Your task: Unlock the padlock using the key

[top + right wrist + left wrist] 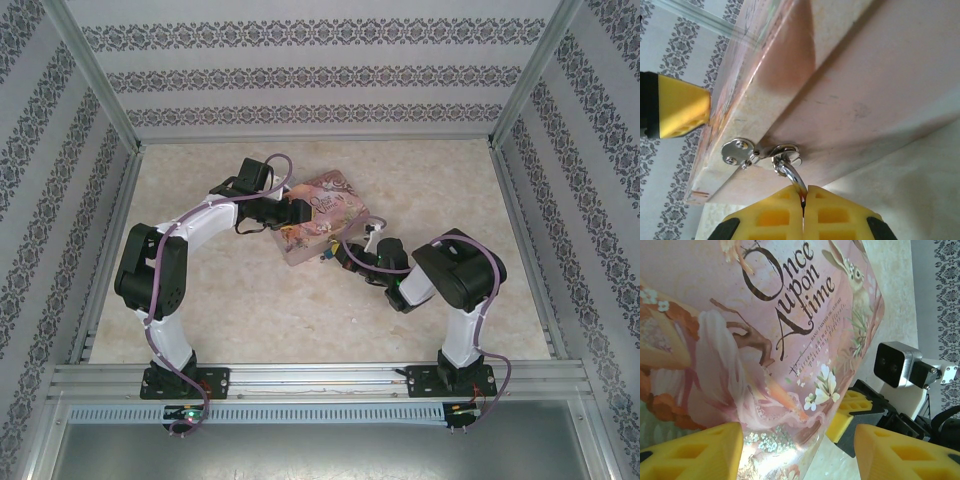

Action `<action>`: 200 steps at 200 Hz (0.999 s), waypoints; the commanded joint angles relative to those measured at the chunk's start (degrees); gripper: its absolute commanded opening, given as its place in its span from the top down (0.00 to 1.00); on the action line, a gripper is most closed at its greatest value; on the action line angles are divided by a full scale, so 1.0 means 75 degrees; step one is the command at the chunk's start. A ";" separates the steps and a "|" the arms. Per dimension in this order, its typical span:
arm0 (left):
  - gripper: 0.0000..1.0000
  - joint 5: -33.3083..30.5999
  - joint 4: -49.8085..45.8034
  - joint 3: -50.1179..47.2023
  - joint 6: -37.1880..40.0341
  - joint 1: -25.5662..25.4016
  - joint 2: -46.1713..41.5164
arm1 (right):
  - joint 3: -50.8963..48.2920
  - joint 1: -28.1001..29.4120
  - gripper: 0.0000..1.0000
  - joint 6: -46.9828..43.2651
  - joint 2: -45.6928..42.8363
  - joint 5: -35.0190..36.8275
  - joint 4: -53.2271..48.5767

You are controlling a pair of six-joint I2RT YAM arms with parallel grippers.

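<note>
The pink illustrated box [322, 213] lies mid-table. A silvery hasp [740, 151] on its front wall carries the padlock's thin shackle [788, 170], hooked through the staple. My right gripper [803, 199] is shut, and the shackle's curve runs down into the pinch between its yellow fingertips. The padlock's body is hidden behind them. The key is hidden. From above, the right gripper [341, 257] sits at the box's near edge. My left gripper [797, 455] is open over the box's corner [790, 365], with bare table between the box and its right finger [905, 452].
The left gripper's yellow finger [675, 112] rests by the box's top edge. The right arm's wrist camera [895, 364] and a yellow finger [852, 412] are close beside the box. Patterned walls [60, 200] and a metal frame surround the marbled tabletop [430, 180].
</note>
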 commanded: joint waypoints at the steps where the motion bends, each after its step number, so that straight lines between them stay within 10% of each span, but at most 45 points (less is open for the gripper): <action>1: 0.39 -0.0026 -0.0484 -0.0291 -0.0138 -0.0110 0.0113 | 0.0198 -0.0104 1.00 0.0236 -0.0402 0.0177 0.0896; 200: 0.39 0.0043 -0.0460 -0.0246 -0.0178 -0.0114 0.0095 | -0.0167 -0.0573 1.00 0.0246 -0.0692 0.0589 0.0775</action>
